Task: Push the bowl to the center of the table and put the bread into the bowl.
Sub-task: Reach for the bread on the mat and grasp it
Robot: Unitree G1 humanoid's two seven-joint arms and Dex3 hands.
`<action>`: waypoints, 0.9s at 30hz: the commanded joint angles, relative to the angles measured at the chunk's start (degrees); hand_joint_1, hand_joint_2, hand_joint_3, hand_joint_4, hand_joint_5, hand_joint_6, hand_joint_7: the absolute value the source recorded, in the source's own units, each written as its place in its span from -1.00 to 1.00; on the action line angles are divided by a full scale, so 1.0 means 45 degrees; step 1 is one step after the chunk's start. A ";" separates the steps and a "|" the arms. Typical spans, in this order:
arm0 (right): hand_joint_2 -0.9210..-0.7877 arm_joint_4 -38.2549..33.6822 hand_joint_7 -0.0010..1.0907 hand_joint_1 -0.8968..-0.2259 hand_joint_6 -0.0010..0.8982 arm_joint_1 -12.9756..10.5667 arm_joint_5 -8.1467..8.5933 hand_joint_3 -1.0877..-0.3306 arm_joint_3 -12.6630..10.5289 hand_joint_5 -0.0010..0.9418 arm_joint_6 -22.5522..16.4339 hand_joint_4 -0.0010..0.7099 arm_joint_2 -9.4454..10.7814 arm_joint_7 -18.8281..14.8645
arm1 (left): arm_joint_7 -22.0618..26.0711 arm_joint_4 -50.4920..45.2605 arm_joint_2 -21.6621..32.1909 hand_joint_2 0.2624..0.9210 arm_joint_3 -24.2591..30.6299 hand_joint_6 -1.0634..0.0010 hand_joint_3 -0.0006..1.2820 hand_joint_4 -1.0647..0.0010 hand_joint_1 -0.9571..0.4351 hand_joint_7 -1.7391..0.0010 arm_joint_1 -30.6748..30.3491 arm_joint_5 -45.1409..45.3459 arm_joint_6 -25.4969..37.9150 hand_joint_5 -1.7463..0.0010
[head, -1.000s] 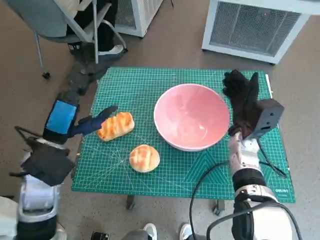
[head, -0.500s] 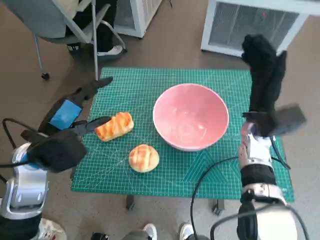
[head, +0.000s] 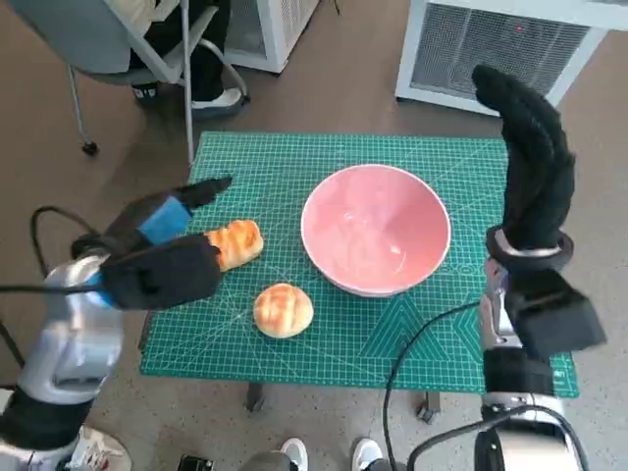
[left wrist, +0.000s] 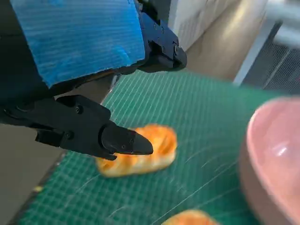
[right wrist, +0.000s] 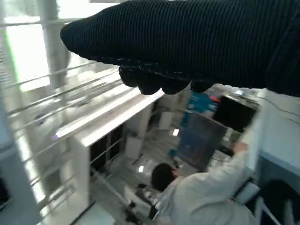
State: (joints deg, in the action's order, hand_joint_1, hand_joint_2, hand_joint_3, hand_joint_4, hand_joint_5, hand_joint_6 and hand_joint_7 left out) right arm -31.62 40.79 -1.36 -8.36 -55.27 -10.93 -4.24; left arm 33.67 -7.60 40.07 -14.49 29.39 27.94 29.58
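The pink bowl point(head: 376, 228) stands empty on the green mat point(head: 285, 162), a little right of the middle. A long striped bread point(head: 232, 244) lies to its left, and a round bun point(head: 283, 310) sits nearer the front edge. My left hand point(head: 169, 218) hovers over the mat's left edge beside the long bread, fingers apart and holding nothing. In the left wrist view its fingertips point(left wrist: 129, 142) hang just above the long bread point(left wrist: 145, 154), with the bowl point(left wrist: 276, 154) off to one side. My right hand point(head: 531, 162) is raised high beside the bowl's right side, empty.
A chair point(head: 118, 39) with a person's legs stands beyond the table's far left corner. White slatted units point(head: 500, 49) line the back. Shoes point(head: 294, 453) show below the front edge. The right wrist view shows the glove point(right wrist: 187, 42) and a person point(right wrist: 206, 201) in the room.
My right hand has lifted from beside the bowl's right rim to high above the table. My left arm has swung in over the mat's left edge. Bowl and breads stayed put.
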 commanded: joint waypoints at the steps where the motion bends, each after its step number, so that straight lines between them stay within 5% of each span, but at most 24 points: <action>1: -1.00 0.1190 0.27 0.14 -0.84 -0.0825 -0.0818 0.24 0.0103 -0.97 0.0550 0.17 0.0058 0.0505 | 0.0323 0.1024 -0.0100 1.00 -0.0741 0.39 -0.97 0.57 -0.13 1.00 0.0632 0.0525 -0.0243 1.00; 9: -1.00 0.1910 0.27 0.13 -0.87 -0.1200 -0.0978 0.22 0.0351 -0.97 0.1042 0.18 0.0139 0.0756 | 0.0303 0.2931 -0.0655 1.00 -0.1508 0.39 -0.97 0.60 -0.20 1.00 0.1353 0.0805 -0.0825 1.00; 23: -1.00 0.2666 0.30 0.14 -0.89 -0.1626 -0.0391 0.21 0.0827 -0.98 0.1288 0.18 0.0254 0.0516 | -0.0422 0.7486 -0.1929 1.00 -0.2301 0.36 -0.93 0.50 -0.25 0.99 0.2688 0.1227 -0.2246 0.97; 25: -1.00 0.2701 0.31 0.16 -0.89 -0.1661 -0.0317 0.22 0.0860 -0.98 0.1265 0.18 0.0249 0.0491 | -0.0697 0.7929 -0.2117 1.00 -0.2157 0.32 -0.94 0.36 -0.19 0.98 0.2697 0.1123 -0.2314 0.94; 27: -1.00 0.2730 0.31 0.18 -0.90 -0.1695 -0.0234 0.22 0.0891 -0.98 0.1238 0.18 0.0237 0.0461 | -0.1031 0.8306 -0.2306 1.00 -0.1979 0.25 -0.97 0.25 -0.09 0.97 0.2652 0.0995 -0.2370 0.60</action>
State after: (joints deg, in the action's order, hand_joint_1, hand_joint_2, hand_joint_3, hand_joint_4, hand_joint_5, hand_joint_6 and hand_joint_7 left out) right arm -19.73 34.60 -3.45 -4.67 -50.02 -10.02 -1.33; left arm 31.01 27.00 30.93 -24.41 40.76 33.13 19.67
